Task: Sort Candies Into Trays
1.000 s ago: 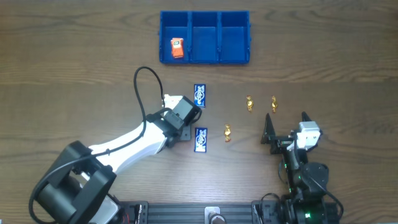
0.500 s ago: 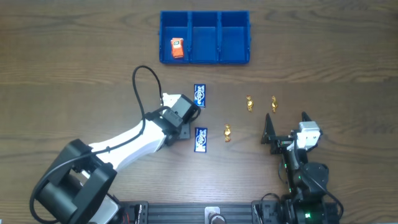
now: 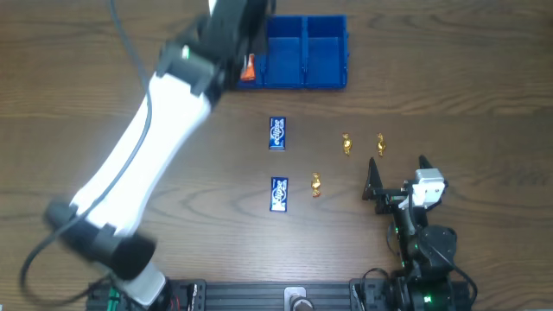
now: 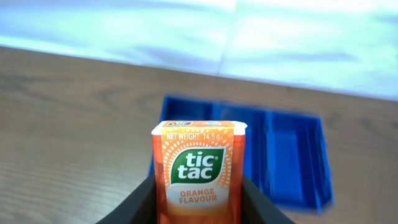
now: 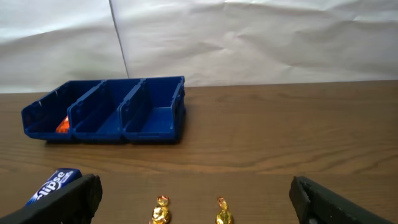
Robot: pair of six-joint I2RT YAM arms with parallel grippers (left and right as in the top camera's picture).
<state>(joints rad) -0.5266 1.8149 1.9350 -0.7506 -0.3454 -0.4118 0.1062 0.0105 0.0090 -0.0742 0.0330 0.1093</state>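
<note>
Since the earlier frames the left arm has been lifted off the middle of the table and swung to the upper left of the top view, where its wrist is now seen across the left end of the blue three-compartment tray point(image 3: 327, 56). The right arm and the loose candies have not been shifted. The left gripper point(image 4: 199, 208) is pinched on an orange mint box point(image 4: 199, 171), which is held upright with its long axis running along the fingers and its printed face turned to the wrist camera. In the left wrist view the tray is seen beyond and beneath this box, with the left compartment largely hidden behind it and the other two compartments shown bare to one side. Another orange box point(image 3: 249, 69) already lies in that left compartment, just beside the arm in the top view. The held box is judged to be bound for the same compartment, so the release turns on the gripper being brought squarely above it and clear of the divider; the box is held well above the tray. The right gripper point(image 3: 397, 166) is kept at the lower right of the top view, fingers spread with nothing between them, well apart from the tray. Left unsorted near the centre are a blue-wrapped bar point(image 3: 276, 134), a second blue-wrapped bar point(image 3: 278, 193) and three gold-wrapped candies point(image 3: 346, 143).
</note>
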